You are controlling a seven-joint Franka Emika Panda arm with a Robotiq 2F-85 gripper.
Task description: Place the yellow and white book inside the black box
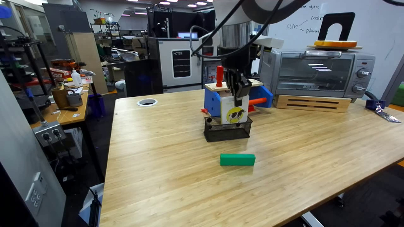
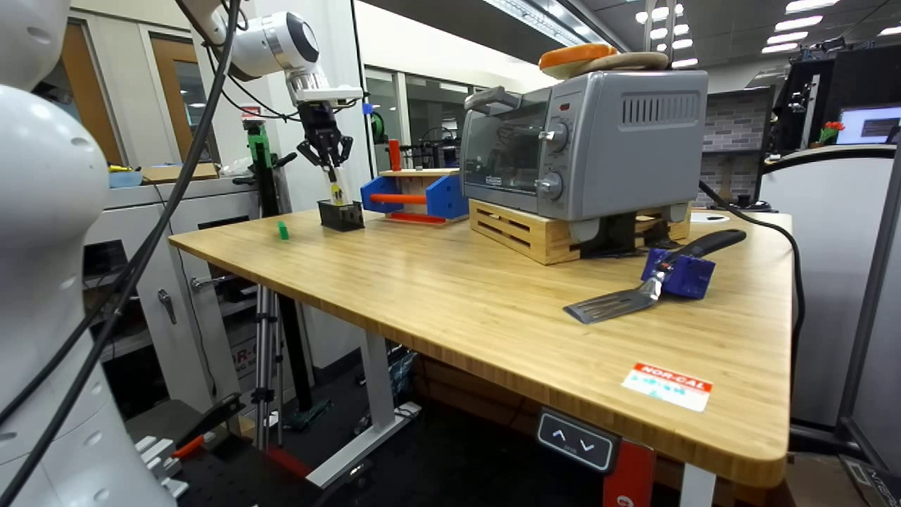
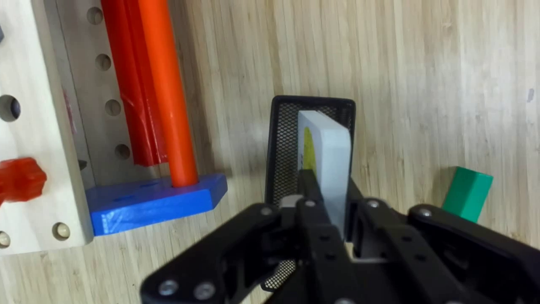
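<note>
The yellow and white book (image 1: 235,110) stands upright between the fingers of my gripper (image 1: 238,101); it shows a cow on a yellow disc. In an exterior view the book (image 2: 338,194) hangs from the gripper (image 2: 331,169). The black box (image 1: 228,132) is a low mesh crate directly below; it also shows in an exterior view (image 2: 342,217). The book's lower edge is at the box's opening; how deep it reaches is unclear. In the wrist view the gripper (image 3: 331,181) is closed on the book (image 3: 333,147), which lies over the right part of the box (image 3: 272,147).
A blue and wooden toolbox (image 1: 212,102) with a red-orange bar stands just behind the box. A green block (image 1: 237,160) lies in front of it. A toaster oven (image 1: 315,74) on a wooden crate (image 1: 312,104) and a spatula (image 2: 619,303) are farther along the table.
</note>
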